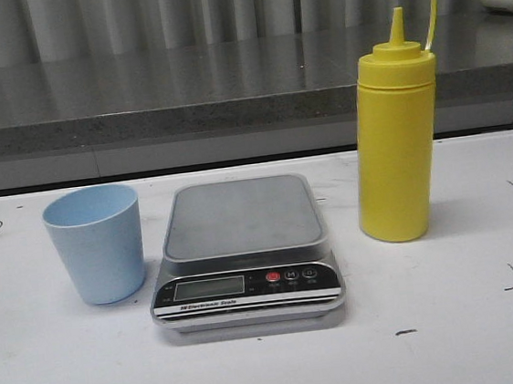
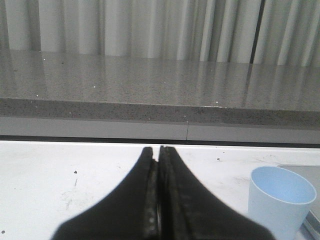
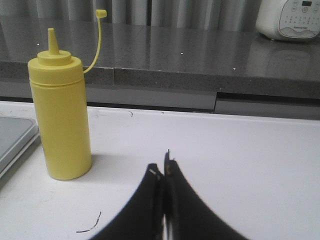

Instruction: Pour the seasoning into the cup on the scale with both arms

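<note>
The pale blue cup stands upright on the white table, left of the scale, whose steel platform is bare. The yellow seasoning bottle stands upright right of the scale, its cap off and hanging on its strap. Neither gripper shows in the front view. My left gripper is shut and empty above the table, with the cup apart from it to one side. My right gripper is shut and empty, with the bottle apart from it and a corner of the scale beyond.
A grey stone counter runs along the back of the table, with curtains behind. A white appliance sits on the counter at the far right. The white table bears small dark marks.
</note>
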Motion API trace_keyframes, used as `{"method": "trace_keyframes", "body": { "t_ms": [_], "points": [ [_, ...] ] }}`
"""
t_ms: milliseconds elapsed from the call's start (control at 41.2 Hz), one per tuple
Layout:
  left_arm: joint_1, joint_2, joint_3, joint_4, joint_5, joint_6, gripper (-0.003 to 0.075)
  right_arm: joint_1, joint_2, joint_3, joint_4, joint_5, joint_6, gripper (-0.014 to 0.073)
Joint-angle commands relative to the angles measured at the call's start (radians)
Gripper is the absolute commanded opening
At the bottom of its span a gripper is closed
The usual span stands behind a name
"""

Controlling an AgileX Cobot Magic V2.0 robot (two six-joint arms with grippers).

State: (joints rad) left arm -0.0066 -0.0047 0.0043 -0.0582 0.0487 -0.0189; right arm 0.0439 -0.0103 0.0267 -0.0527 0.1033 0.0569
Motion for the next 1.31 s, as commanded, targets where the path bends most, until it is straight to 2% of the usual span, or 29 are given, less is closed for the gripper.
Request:
{"method": "trace_keyframes", "body": {
  "t_ms": [0,582,727,873,1091,1285],
  "points": [
    [0.003,-0.016,0.024,-0.008,-0.079,0.002,-0.002,-0.004,-0.016,-0.006,0.001,-0.082,-0.004,-0.0069],
    [0.003,-0.016,0.024,-0.008,-0.079,0.002,-0.002,-0.004,-0.016,-0.006,0.001,-0.098,-0.004,-0.0069],
    [0.003,-0.016,0.024,-0.008,-0.112,0.002,-0.002,-0.004,-0.016,-0.006,0.0,-0.117,-0.005,-0.0069],
    [0.003,-0.016,-0.009,-0.008,-0.205,0.002,-0.002,-0.001,-0.016,-0.043,0.001,-0.17,-0.004,-0.0069],
    [0.003,-0.005,-0.246,-0.011,-0.049,0.002,-0.002,-0.001,-0.002,-0.262,-0.011,0.009,-0.008,-0.0069],
    [0.003,0.09,-0.471,-0.002,0.132,0.002,-0.002,-0.001,0.108,-0.472,-0.026,0.194,-0.008,-0.0069]
  ]
}}
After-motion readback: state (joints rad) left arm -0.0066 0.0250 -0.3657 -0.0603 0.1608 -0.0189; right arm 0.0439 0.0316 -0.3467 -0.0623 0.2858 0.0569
